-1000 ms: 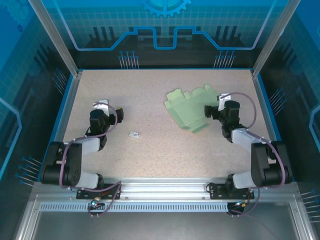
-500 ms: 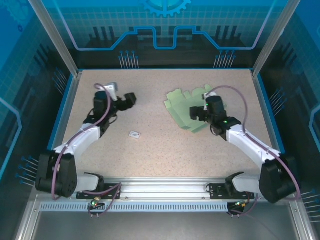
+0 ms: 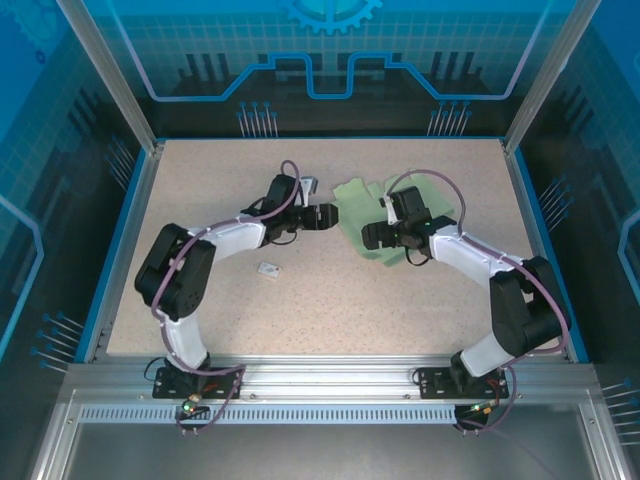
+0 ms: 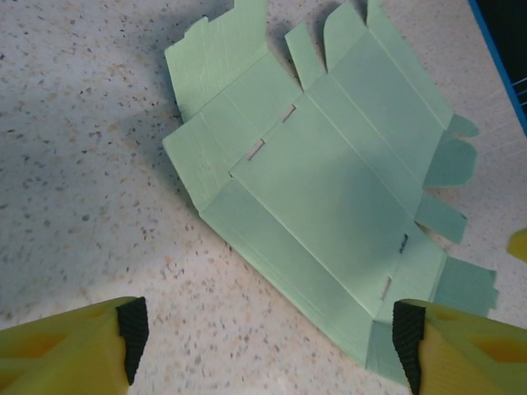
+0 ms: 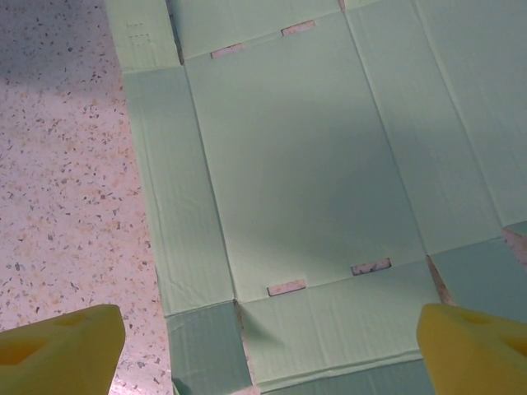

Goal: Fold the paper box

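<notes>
A small white tag (image 3: pixel 269 269) lies on the speckled bench (image 3: pixel 350 310), well to the left of the paper box (image 3: pixel 352 192) and nearer the arm bases. The left fingers (image 4: pixel 70 350) hover at the box's left edge, released and spread wide, one tip above bare bench, the other by a corner flap. The box itself is an unfolded mint-green sheet lying flat, creases and slots showing. The right fingers (image 5: pixel 58 350) hang over its middle panel, likewise spread apart and gripping nothing.
</notes>
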Motion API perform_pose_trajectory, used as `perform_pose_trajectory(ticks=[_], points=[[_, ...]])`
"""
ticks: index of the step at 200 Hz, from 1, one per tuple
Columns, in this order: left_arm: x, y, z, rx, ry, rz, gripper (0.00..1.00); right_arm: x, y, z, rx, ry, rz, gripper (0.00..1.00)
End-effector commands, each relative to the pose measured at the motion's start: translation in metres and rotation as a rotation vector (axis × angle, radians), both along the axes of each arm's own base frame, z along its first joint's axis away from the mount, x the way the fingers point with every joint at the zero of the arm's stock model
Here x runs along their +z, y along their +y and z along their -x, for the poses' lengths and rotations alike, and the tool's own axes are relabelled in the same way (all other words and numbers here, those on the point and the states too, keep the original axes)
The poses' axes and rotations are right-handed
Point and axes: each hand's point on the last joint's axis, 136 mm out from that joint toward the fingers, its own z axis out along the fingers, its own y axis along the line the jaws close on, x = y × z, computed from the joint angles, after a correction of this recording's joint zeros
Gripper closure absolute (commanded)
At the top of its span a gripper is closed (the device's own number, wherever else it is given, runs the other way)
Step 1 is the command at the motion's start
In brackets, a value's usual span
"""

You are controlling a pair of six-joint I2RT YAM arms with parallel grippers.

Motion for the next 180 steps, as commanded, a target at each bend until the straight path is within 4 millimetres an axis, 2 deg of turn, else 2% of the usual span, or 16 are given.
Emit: perform_pose_trajectory(ticks=[1, 65, 90, 135, 180], points=[[-0.01, -0.009, -0.009, -0.033, 0.025, -0.022, 0.24, 0.014, 0.007, -0.005, 0.033, -0.025, -0.036, 0.07], [-0.042, -0.023, -0.039, -0.046, 0.064, -0.05, 0.37, 0.011, -0.005, 0.007, 0.015, -0.016, 0.003, 0.07], [-0.047, -0.025, -0.048, -0.036, 0.067, -0.059, 0.4, 0.014, -0.008, 0.011, 0.009, -0.023, 0.009, 0.06], [-0.058, -0.028, -0.053, -0.032, 0.086, -0.053, 0.45, 0.013, -0.01, 0.015, 0.009, -0.017, 0.009, 0.06], [-0.059, -0.028, -0.056, -0.031, 0.081, -0.045, 0.52, 0.013, -0.009, 0.016, 0.011, -0.011, 0.005, 0.06]])
